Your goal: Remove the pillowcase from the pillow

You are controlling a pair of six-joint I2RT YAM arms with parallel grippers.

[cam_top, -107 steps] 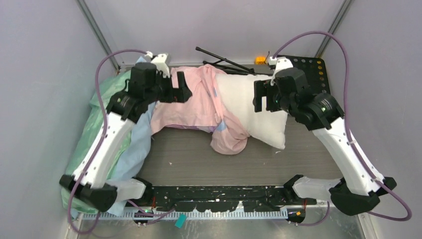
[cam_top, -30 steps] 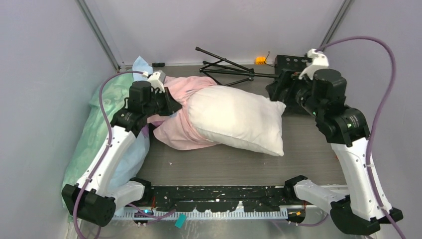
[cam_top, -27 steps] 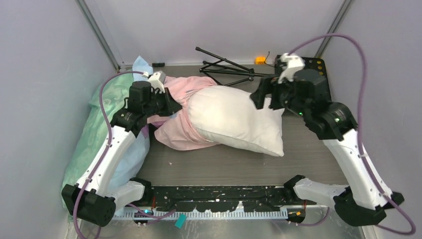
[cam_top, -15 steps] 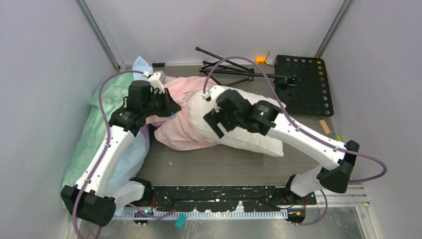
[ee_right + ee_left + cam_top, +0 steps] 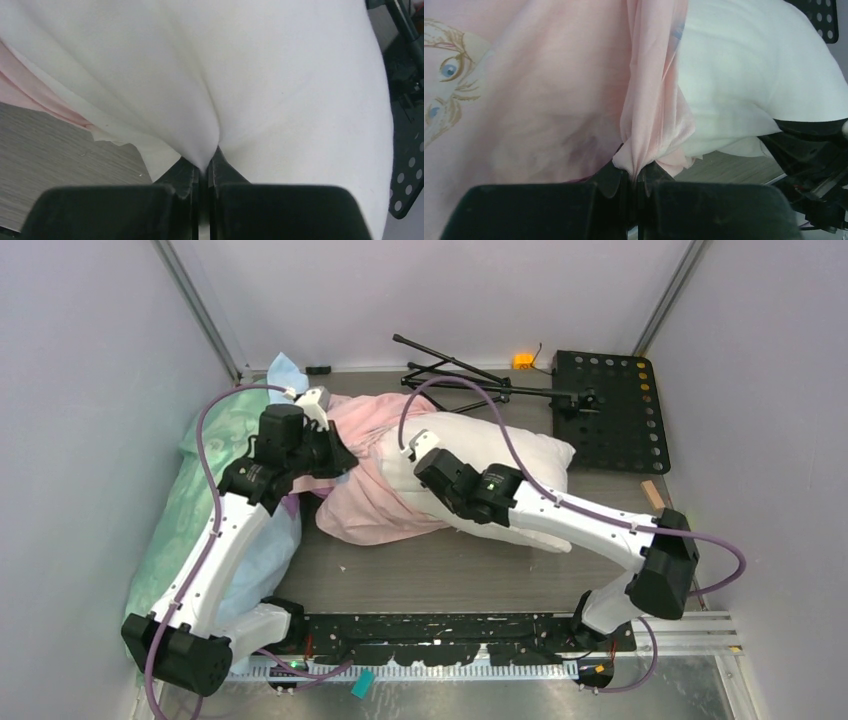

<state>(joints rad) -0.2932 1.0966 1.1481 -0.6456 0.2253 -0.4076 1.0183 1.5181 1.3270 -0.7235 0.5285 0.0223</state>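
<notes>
Ok so the pillow is lying across the middle of the bench, a bit toward the far edge, and only its left end is tucked in the pillowcase. The pink stuff is bunched in a heap left of centre, running up toward the far-left corner.

The left gripper has its fingers pinched tight on a gathered fold of the pillowcase, right where pink meets white. The right gripper is clamped on a pinch of the pillow's white cover, close to the pink hem.

The right arm stretches from the near-right corner across the pillow's near side, so from above it hides a good strip of it.

Clutter-wise: green bedding and light blue bedding are piled along the left edge right next to the pillowcase, with the left arm over them. A folded black tripod lies along the far edge just behind the pillow. A black perforated plate sits in the far-right corner, with a small orange thing at the far edge and a little tan block by the right edge.
</notes>
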